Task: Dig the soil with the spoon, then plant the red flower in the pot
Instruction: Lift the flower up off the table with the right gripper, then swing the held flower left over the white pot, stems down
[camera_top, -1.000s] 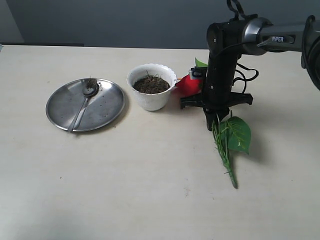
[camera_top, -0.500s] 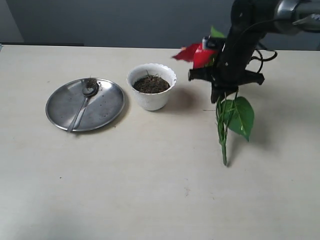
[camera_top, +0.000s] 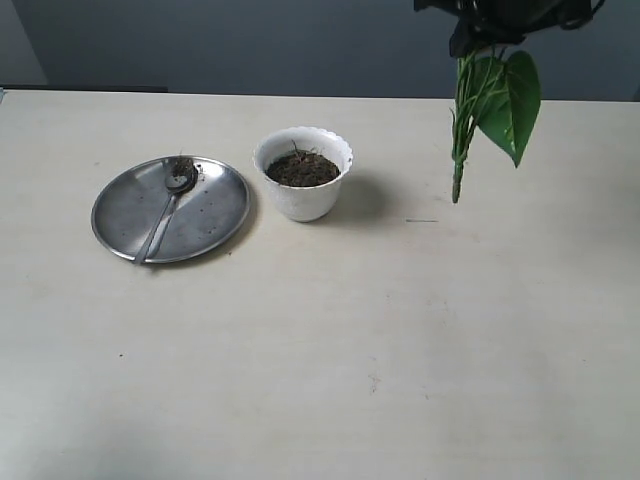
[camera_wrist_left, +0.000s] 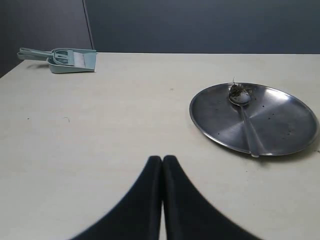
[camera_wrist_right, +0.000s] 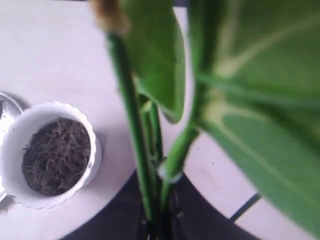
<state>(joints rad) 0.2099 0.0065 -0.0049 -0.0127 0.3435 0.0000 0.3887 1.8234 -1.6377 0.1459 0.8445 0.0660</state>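
Observation:
My right gripper (camera_top: 468, 38) is high at the top right of the exterior view, shut on the stems of the red flower (camera_top: 460, 130). The stems and a broad green leaf (camera_top: 512, 95) hang down in the air, right of the pot; the red bloom is out of frame. In the right wrist view the stems (camera_wrist_right: 135, 150) run out from my right gripper (camera_wrist_right: 161, 222), with the white pot (camera_wrist_right: 15, 135) and its dark soil (camera_wrist_right: 56, 155) below. The spoon (camera_top: 168, 205) lies on the steel plate (camera_top: 215, 215), a soil clump by its bowl. My left gripper (camera_wrist_left: 162, 159) is shut and empty.
The steel plate (camera_wrist_left: 285, 135) with the spoon (camera_wrist_left: 246, 122) lies left of the pot (camera_top: 302, 200). A pale green dustpan (camera_wrist_left: 67, 59) sits at a far table corner in the left wrist view. A thin dark line (camera_top: 421, 220) marks the table right of the pot.
My right gripper has lifted the flower off the table, up and a little to the right; the stems now hang free and the red bloom has left the frame. Left gripper unmoved.

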